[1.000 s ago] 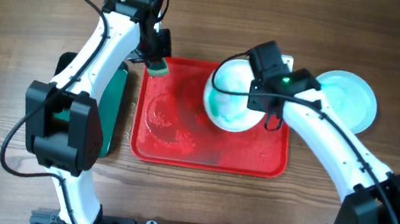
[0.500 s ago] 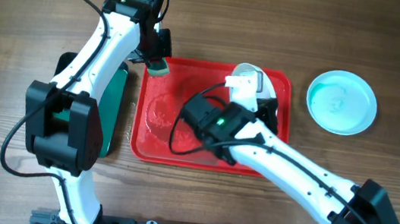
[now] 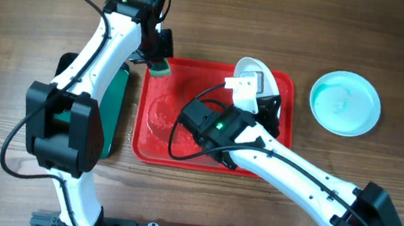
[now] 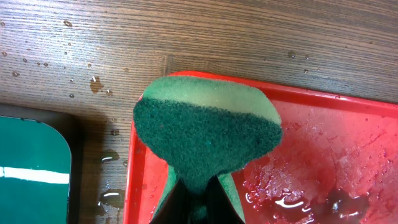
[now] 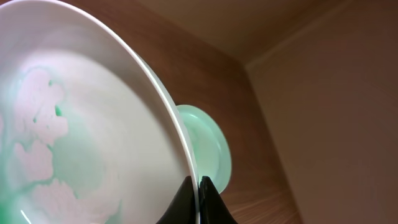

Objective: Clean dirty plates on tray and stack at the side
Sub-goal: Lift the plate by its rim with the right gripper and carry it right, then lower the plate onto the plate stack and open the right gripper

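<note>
The red tray [image 3: 176, 137] lies mid-table, wet, with foam and puddles on it [image 4: 323, 155]. My right gripper [image 3: 258, 93] is shut on the rim of a white plate [image 3: 256, 67] and holds it tilted on edge over the tray's right end. In the right wrist view the jaws [image 5: 199, 183] pinch that rim, and the plate's face [image 5: 81, 124] shows teal smears. A second teal-tinted plate [image 3: 344, 103] lies on the table to the right and also shows behind the held plate [image 5: 211, 146]. My left gripper [image 3: 160, 63] is shut on a green sponge [image 4: 205, 130] above the tray's far left corner. No third plate shows.
A smaller dark green tray [image 3: 113, 110] lies left of the red tray, partly under my left arm, and its corner shows in the left wrist view [image 4: 31, 162]. Water drops dot the wood near the red tray's corner. My right arm crosses the red tray's front right.
My right arm has swung round and folded over the tray, and the plate has gone from face-up to tilted on edge. In the last half second it barely moved. The left arm is still.
</note>
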Controlling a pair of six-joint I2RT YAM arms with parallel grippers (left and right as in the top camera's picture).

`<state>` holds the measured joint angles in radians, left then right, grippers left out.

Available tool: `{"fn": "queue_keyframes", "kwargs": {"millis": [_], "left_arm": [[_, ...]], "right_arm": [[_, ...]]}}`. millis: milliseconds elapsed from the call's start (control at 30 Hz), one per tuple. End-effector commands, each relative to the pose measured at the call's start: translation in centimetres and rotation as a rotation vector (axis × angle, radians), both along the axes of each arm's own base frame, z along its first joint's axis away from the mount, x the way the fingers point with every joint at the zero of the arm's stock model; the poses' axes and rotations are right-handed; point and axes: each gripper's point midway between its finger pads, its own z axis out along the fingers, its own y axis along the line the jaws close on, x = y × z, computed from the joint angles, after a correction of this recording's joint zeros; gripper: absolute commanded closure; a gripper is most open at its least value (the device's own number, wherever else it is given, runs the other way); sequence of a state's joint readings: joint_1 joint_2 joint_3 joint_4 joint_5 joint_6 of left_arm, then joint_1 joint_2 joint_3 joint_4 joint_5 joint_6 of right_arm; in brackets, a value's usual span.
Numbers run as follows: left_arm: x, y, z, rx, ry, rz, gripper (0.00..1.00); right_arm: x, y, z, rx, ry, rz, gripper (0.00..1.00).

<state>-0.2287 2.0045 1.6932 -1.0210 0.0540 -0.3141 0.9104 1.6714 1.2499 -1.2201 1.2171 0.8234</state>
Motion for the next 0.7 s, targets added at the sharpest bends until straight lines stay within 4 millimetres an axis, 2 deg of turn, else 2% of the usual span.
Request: {"fn": "queue_keyframes", "kwargs": {"millis": [0,100,167,367,433,500,667], "left_arm": [[-0.2,-0.4,0.5,-0.022,-0.007,0.009,0.96],[-0.2,-0.4,0.5,-0.022,-0.007,0.009,0.96],[-0.2,-0.4,0.5,-0.022,-0.007,0.009,0.96],[-0.2,-0.4,0.5,-0.022,-0.008,0.008,0.96],[-0.2,-0.4,0.5,-0.022,-0.008,0.008,0.96],[-0.2,-0.4,0.5,-0.022,-0.008,0.008,0.96],[-0.2,-0.4,0.5,-0.022,-0.008,0.008,0.96]], "right_arm": [[-0.3,-0.7,-1.4,0.139,0.011,-0.081,0.96],[-0.5,-2.2,-3.4,0.276,0.104,-0.182,0.96],[-0.3,-3.1,-4.0,0.363,0.149,-0.230,0.96],[2.8,-2.9,-4.1,0.663,0.304,-0.108,0.96],[3.9,-3.9,-3.6,0.799,0.322,-0.086,0.96],[4.5,-5.5,-3.5,0.885,0.332,-0.097,0.96],[5.0,-13.5,-4.2,1.003,0.292,-0.274,0.96]]}}
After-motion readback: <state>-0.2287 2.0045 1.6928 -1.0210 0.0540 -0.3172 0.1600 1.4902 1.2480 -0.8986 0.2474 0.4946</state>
